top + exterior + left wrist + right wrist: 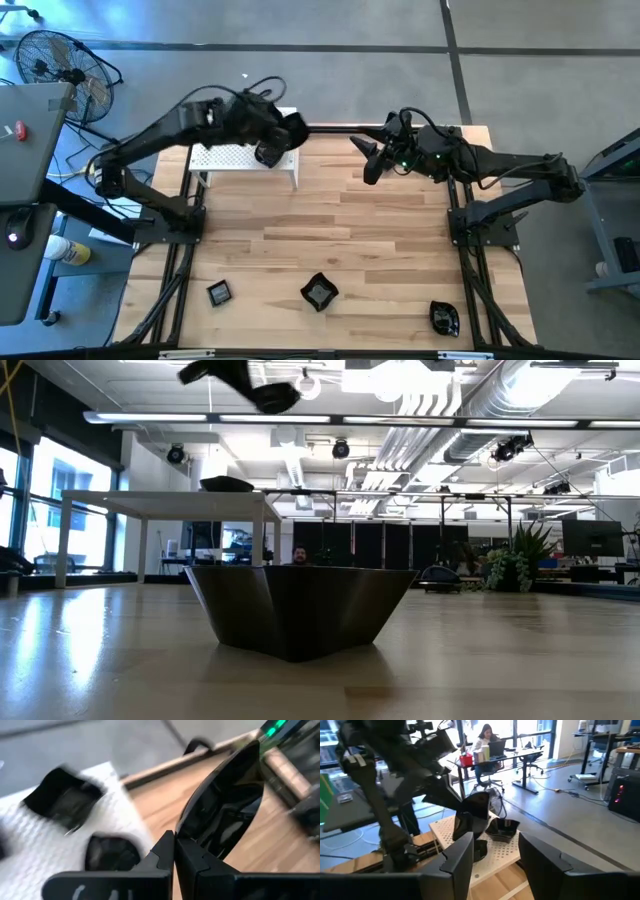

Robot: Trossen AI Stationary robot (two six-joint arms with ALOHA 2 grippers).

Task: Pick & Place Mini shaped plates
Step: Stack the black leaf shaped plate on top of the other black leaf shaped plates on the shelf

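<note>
My left gripper (272, 146) hangs over the right end of the white perforated stand (232, 158) at the table's far side, shut on a glossy black plate (225, 805). Two more black plates (65, 797) (111, 852) lie on the stand's top. My right gripper (372, 160) is open and empty, in the air to the right of the stand. Three black plates rest on the wood near the table's near edge: a square one (219, 293), an angular one (319, 292) that fills the low view (300, 610), and a rounder one (444, 318). My left gripper pinches the black plate by its rim (192, 837) between the two fingers. The plate stands out beyond the fingertips, tilted on edge. It is lifted clear, above the stand's right end (290, 130).
The stand stands on thin legs (62, 540) at the far left of the table. Bare wood (330, 230) lies between the stand and the three plates near the front edge. Behind the table, a person sits at a desk (485, 737).
</note>
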